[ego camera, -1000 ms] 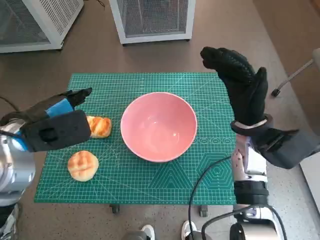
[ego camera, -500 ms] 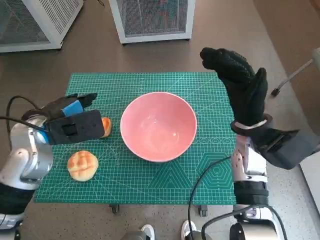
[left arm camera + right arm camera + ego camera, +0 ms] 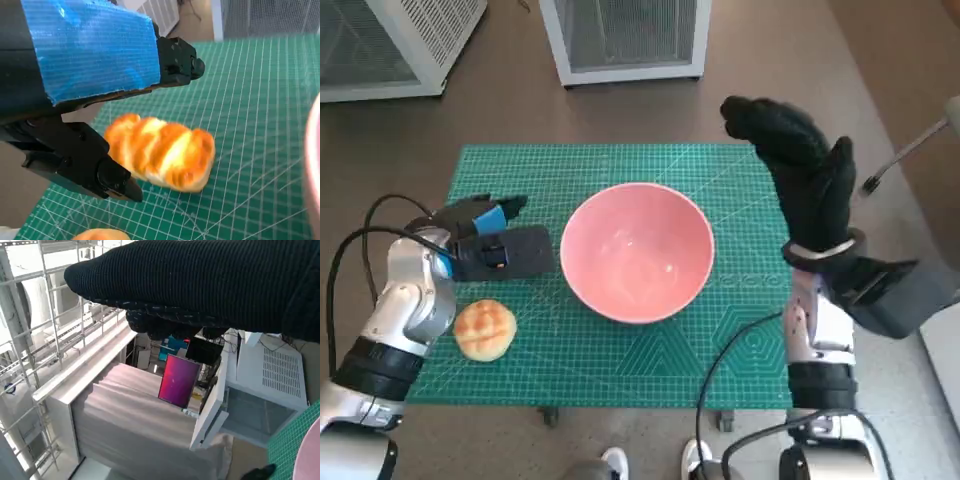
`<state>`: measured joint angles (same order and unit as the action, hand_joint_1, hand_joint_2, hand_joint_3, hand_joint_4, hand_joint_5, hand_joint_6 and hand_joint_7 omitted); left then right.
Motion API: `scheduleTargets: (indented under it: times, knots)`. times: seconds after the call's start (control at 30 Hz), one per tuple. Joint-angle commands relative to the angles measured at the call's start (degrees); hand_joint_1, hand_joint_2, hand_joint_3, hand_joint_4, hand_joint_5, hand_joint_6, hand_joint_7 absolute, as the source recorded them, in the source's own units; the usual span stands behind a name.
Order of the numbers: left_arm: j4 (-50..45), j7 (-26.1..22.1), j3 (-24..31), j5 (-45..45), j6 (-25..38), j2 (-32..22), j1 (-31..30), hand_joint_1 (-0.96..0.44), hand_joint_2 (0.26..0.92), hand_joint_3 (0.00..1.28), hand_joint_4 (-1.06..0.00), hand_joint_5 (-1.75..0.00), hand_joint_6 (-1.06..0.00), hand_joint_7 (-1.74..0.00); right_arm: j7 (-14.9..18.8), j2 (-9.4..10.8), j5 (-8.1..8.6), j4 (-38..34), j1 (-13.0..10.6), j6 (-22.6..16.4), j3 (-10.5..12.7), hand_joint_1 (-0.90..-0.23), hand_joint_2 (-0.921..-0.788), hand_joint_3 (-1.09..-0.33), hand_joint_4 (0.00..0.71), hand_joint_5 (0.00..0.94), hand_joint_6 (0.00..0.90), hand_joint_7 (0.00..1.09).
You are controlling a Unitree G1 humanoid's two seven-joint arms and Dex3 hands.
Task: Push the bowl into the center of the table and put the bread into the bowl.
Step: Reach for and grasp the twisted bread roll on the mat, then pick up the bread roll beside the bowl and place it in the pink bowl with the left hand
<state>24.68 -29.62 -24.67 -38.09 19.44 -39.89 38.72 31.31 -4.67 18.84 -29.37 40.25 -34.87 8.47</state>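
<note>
"Where did the bread point(image 3: 162, 152) lie?"
"Beside the pink bowl point(image 3: 637, 250) mid-tabletop point(image 3: 740, 190), the left robot hand point(image 3: 485, 238) spread open around it, ungripped. The right robot hand point(image 3: 800, 165) hung open, empty."
"Handling?"
"Likely soft, light; best cupped gently across its middle."

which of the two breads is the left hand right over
The long twisted bread, lying under the left hand beside the pink bowl. The round bun lies apart, nearer the table's front edge.

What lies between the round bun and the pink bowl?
Only bare green mat: the head view shows nothing between the round bun and the pink bowl. The left hand and braided loaf lie further back.
</note>
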Motion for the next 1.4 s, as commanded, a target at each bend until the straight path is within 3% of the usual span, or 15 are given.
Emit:
scheduleTargets:
  times: [0.03, 0.43, 0.57, 0.63, 0.67, 0.7, 0.73, 0.77, 0.87, 1.03, 1.07, 1.17, 1.3, 1.4]
  knots:
    - [5.94, 0.97, -1.34, -1.46, -2.43, 1.57, 2.85, -0.07, 0.713, 0.01, -0.08, -0.01, -0.2, -0.01, 0.51, -0.51, 0.64, 0.61, -1.47, 1.12, 0.02, -0.651, -0.921, -0.694, 0.186, 0.004, 0.14, 0.3]
    - [17.89, 1.37, -3.76, -3.11, -4.58, 5.12, 7.08, -0.05, 0.745, 0.02, -0.11, -0.01, -0.25, -0.03, 0.45, -0.84, 1.52, 1.95, -2.12, 2.07, 0.14, -0.657, -0.921, -0.692, 0.181, 0.0, 0.128, 0.31]
    - [21.26, 2.11, -4.02, -3.0, -5.1, 6.09, 7.98, -0.01, 0.764, 0.03, -0.19, -0.02, -0.33, -0.04, 0.39, -0.88, 1.55, 2.37, -2.24, 2.2, 0.15, -0.655, -0.921, -0.691, 0.181, 0.0, 0.126, 0.31]
    - [22.9, 2.82, -4.24, -3.06, -5.48, 6.54, 8.38, 0.0, 0.774, 0.03, -0.27, -0.04, -0.38, -0.05, 0.4, -0.92, 1.57, 2.48, -2.28, 2.25, 0.19, -0.652, -0.921, -0.692, 0.181, 0.0, 0.125, 0.31]
    - [23.61, 3.15, -4.33, -3.09, -5.68, 6.71, 8.55, 0.0, 0.786, 0.03, -0.37, -0.2, -0.44, -0.04, 0.39, -0.92, 1.57, 2.53, -2.3, 2.28, 0.2, -0.649, -0.921, -0.692, 0.18, 0.0, 0.124, 0.31]
    - [24.42, 3.59, -4.5, -3.22, -5.86, 6.89, 8.73, 0.0, 0.791, 0.03, -0.39, -0.3, -0.46, -0.04, 0.36, -0.92, 1.57, 2.59, -2.33, 2.3, 0.22, -0.649, -0.921, -0.692, 0.18, 0.0, 0.123, 0.31]
    - [25.06, 3.93, -4.64, -3.31, -6.02, 7.03, 8.9, 0.13, 0.837, 0.07, -0.47, -0.66, -0.51, -0.04, 0.33, -0.92, 1.57, 2.63, -2.36, 2.32, 0.23, -0.647, -0.921, -0.692, 0.18, 0.0, 0.123, 0.32]
    - [25.72, 4.42, -4.82, -3.51, -6.08, 7.16, 9.06, 0.21, 0.868, 0.09, -0.51, -0.9, -0.54, -0.04, 0.27, -0.93, 1.51, 2.7, -2.39, 2.29, 0.23, -0.646, -0.921, -0.692, 0.18, 0.0, 0.122, 0.32]
    - [27.07, 5.82, -5.22, -3.95, -6.3, 7.35, 9.33, 0.32, 0.897, 0.09, -0.63, -1.13, -0.66, -0.07, 0.21, -0.92, 1.44, 2.82, -2.46, 2.24, 0.23, -0.645, -0.921, -0.692, 0.18, 0.0, 0.12, 0.32]
    - [28.57, 9.69, -5.95, -5.37, -7.56, 7.25, 9.21, 0.36, 0.911, 0.09, -0.67, -1.23, -0.79, -0.14, 0.26, -0.87, 1.53, 3.06, -2.6, 2.25, 0.2, -0.643, -0.921, -0.692, 0.18, 0.0, 0.119, 0.32]
    - [28.73, 10.41, -6.03, -5.59, -7.83, 7.16, 9.16, 0.23, 0.914, 0.12, -0.64, -1.3, -0.69, -0.49, 0.26, -0.85, 1.55, 3.15, -2.64, 2.27, 0.19, -0.643, -0.921, -0.691, 0.18, 0.0, 0.118, 0.32]
    - [28.68, 12.34, -5.97, -5.77, -8.63, 6.68, 8.93, 0.08, 0.919, 0.18, -0.58, -1.41, -0.55, -0.93, 0.27, -0.79, 1.58, 3.47, -2.85, 2.3, 0.13, -0.643, -0.921, -0.691, 0.181, 0.0, 0.117, 0.33]
    - [27.91, 13.43, -5.46, -5.23, -9.54, 5.86, 8.75, 0.02, 0.92, 0.19, -0.55, -1.42, -0.52, -1.11, 0.36, -0.73, 1.7, 3.63, -2.99, 2.33, 0.13, -0.642, -0.921, -0.691, 0.181, 0.0, 0.116, 0.33]
    - [26.46, 13.59, -4.4, -4.33, -10.16, 5.0, 8.51, 0.01, 0.921, 0.17, -0.56, -1.33, -0.53, -1.22, 0.38, -0.7, 1.74, 3.69, -3.02, 2.4, 0.12, -0.641, -0.921, -0.69, 0.181, 0.0, 0.115, 0.33]
